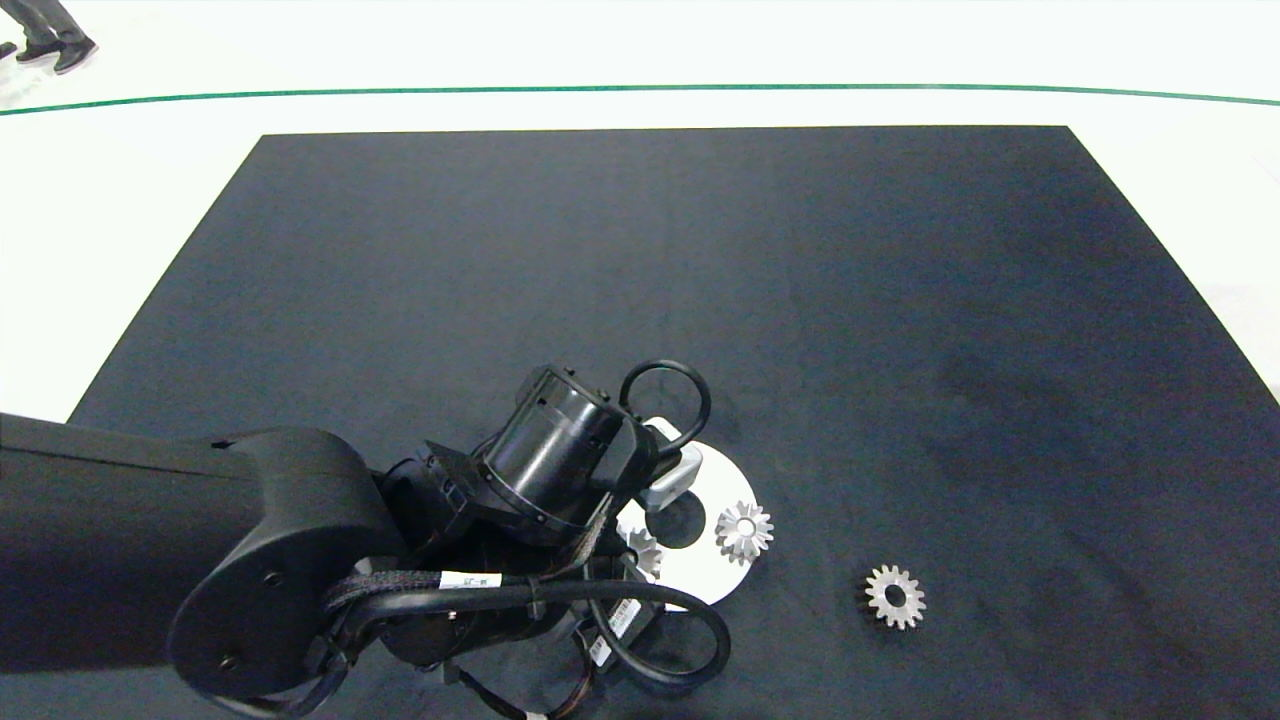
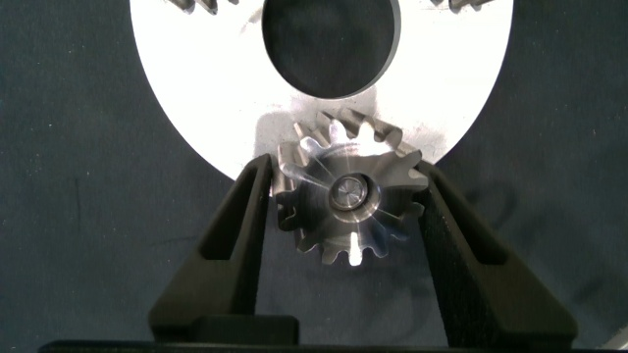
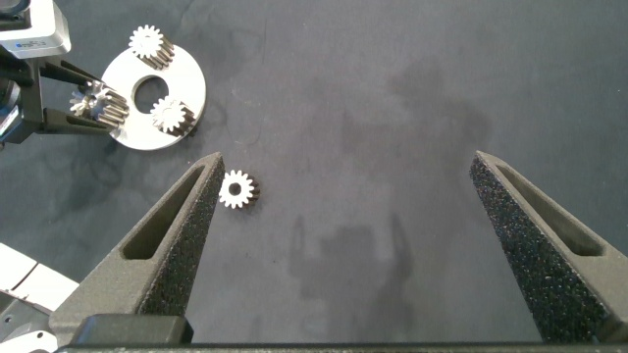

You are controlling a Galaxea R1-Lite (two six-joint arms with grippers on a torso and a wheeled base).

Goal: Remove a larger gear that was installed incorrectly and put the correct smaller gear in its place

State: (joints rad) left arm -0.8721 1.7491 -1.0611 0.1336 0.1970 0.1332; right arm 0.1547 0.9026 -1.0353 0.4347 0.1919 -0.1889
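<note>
In the head view, the left arm point(image 1: 300, 570) hides the left end effector and part of the round plate point(image 1: 735, 490).

The round plate point(image 1: 725, 585) lies near the mat's point(image 1: 660, 300) front edge, carrying a gear point(image 1: 745, 530) at its right rim; the larger gear point(image 2: 348, 201) sits between the left gripper's point(image 2: 345, 211) fingers at another rim, the smaller gear point(image 1: 895, 596) on the mat right of the plate
</note>
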